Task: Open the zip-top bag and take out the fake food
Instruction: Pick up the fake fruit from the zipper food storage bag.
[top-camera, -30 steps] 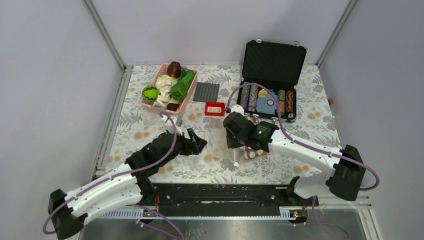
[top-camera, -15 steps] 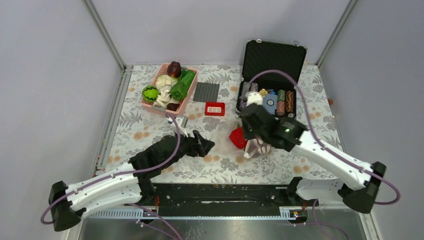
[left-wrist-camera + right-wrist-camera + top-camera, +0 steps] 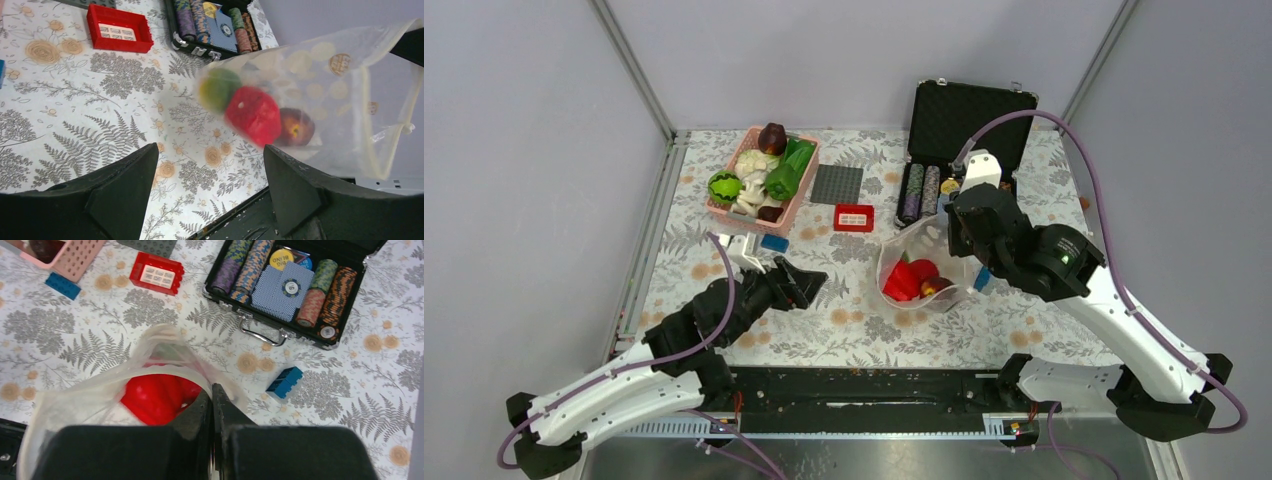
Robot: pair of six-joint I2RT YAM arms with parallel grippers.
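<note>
The clear dotted zip-top bag (image 3: 921, 262) hangs lifted above the table, its mouth open. My right gripper (image 3: 964, 238) is shut on the bag's rim; in the right wrist view the jaws pinch the plastic edge (image 3: 212, 390). Inside the bag lie the fake food pieces: a red pepper (image 3: 901, 280), an apple (image 3: 295, 127) and a green-yellow piece (image 3: 218, 89). The red piece also shows through the bag's mouth in the right wrist view (image 3: 152, 397). My left gripper (image 3: 809, 283) is open and empty, to the left of the bag, apart from it.
A pink basket (image 3: 729, 207) with more toy vegetables stands at the back left. A grey baseplate (image 3: 837, 184), a red brick (image 3: 854, 217) and blue bricks (image 3: 774, 242) (image 3: 285, 382) lie nearby. The open poker-chip case (image 3: 969, 125) is at the back right.
My right gripper has risen and moved right and back, lifting the bag by its rim so the food shows inside. My left gripper has risen a little and stayed open.
</note>
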